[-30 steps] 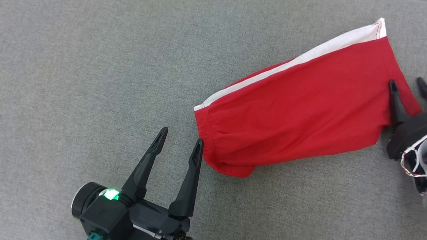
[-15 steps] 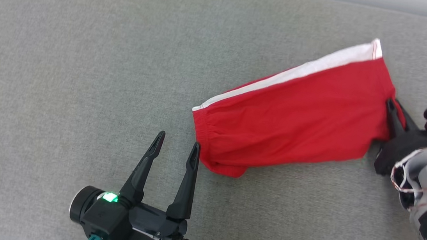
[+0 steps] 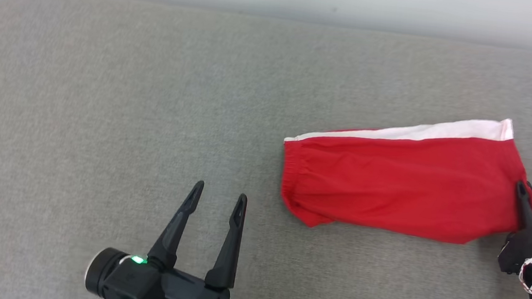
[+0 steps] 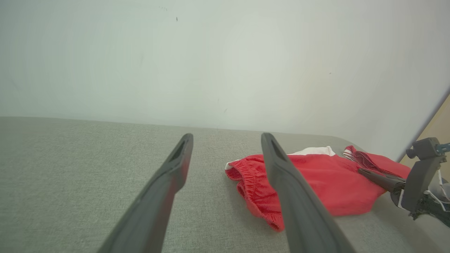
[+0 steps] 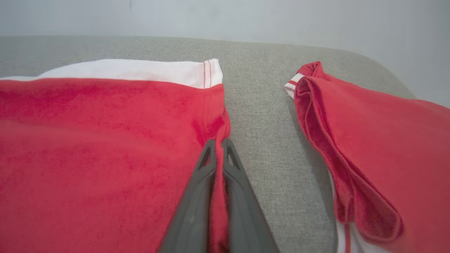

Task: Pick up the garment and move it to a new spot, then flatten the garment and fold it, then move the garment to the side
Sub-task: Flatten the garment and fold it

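Pinching the hem of the red garment, which lies flat at the right of the grey padded surface, the right pincer is closed tight on soft, light cloth likely to sag when lifted, while the left pincer hovers spread wide and empty.

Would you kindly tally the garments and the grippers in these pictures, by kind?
Red garments with white trim: 2 (held garment, loose garment)
Grippers: 2 (left gripper, right gripper)
Total: 4
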